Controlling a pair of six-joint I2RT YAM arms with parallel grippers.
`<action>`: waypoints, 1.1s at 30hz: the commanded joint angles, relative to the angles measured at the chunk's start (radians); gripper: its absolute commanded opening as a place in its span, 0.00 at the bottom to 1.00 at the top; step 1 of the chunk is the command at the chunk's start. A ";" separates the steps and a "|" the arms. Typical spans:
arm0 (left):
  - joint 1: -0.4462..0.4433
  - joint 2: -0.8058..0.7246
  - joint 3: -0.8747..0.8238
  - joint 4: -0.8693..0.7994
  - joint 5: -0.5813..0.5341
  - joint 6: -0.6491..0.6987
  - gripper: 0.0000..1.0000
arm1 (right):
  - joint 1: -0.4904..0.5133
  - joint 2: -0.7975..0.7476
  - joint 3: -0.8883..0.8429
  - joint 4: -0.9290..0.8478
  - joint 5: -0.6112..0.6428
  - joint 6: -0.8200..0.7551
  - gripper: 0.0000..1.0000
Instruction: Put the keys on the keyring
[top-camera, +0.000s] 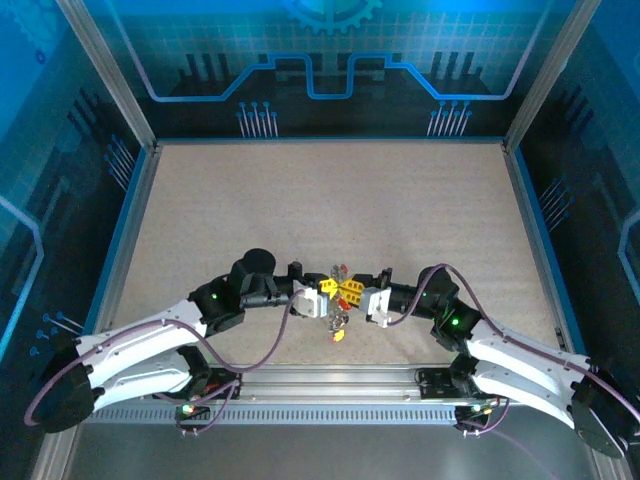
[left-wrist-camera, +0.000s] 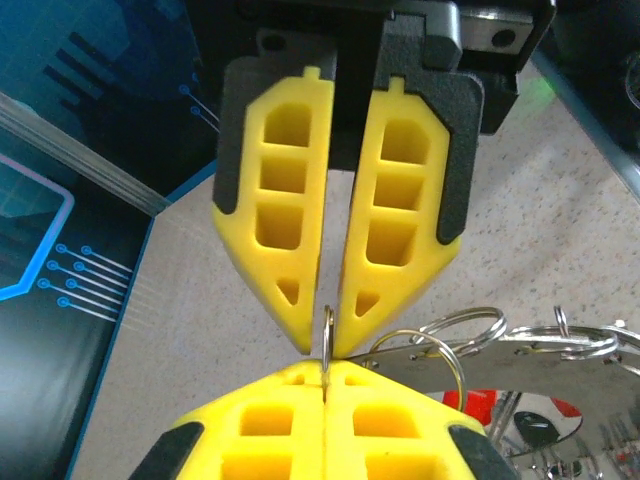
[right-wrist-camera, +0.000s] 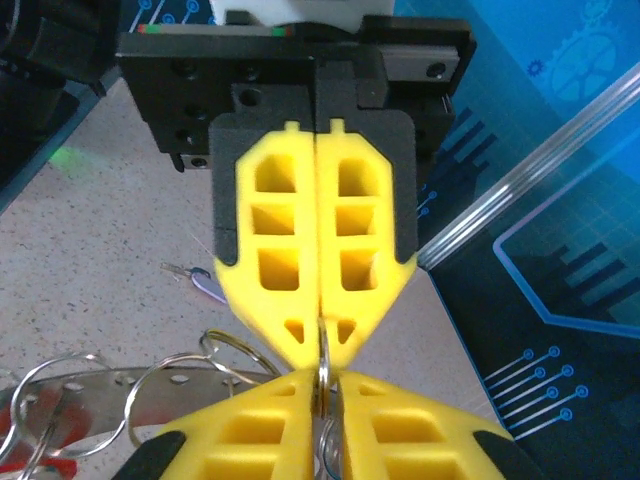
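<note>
In the top view, the left tool (top-camera: 322, 298) and the right tool (top-camera: 368, 298) are seen tip to tip over the near middle of the counter (top-camera: 300, 200). The keys (top-camera: 338, 328) are made out only as small red and yellow specks beside the tips, too small to be counted.

In the left wrist view, the left tool is seen pressed shut on a thin wire ring (left-wrist-camera: 327, 330), of which only an edge-on sliver shows. Opposite, the right tool's jaws are held narrowly apart, with the wire in the gap. The keyring (left-wrist-camera: 540, 348) is found just to the right, cut off by the frame edge, with further wire loops (left-wrist-camera: 465, 325) threaded through it. A red key head (left-wrist-camera: 520, 408) is partly hidden beneath it.

In the right wrist view, the keyring's punched band is cut off at lower left. A pale key (right-wrist-camera: 205, 283) is seen blurred on the counter beyond, apart from the keyring.
</note>
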 joint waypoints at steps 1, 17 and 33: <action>-0.032 0.002 0.093 -0.100 -0.104 0.087 0.00 | 0.000 -0.020 0.048 -0.038 0.055 0.009 0.19; -0.107 0.097 0.296 -0.345 -0.337 0.147 0.00 | 0.000 0.034 0.054 -0.016 0.109 0.054 0.20; -0.122 0.128 0.335 -0.346 -0.345 0.137 0.00 | -0.001 0.041 0.040 0.007 0.136 0.059 0.17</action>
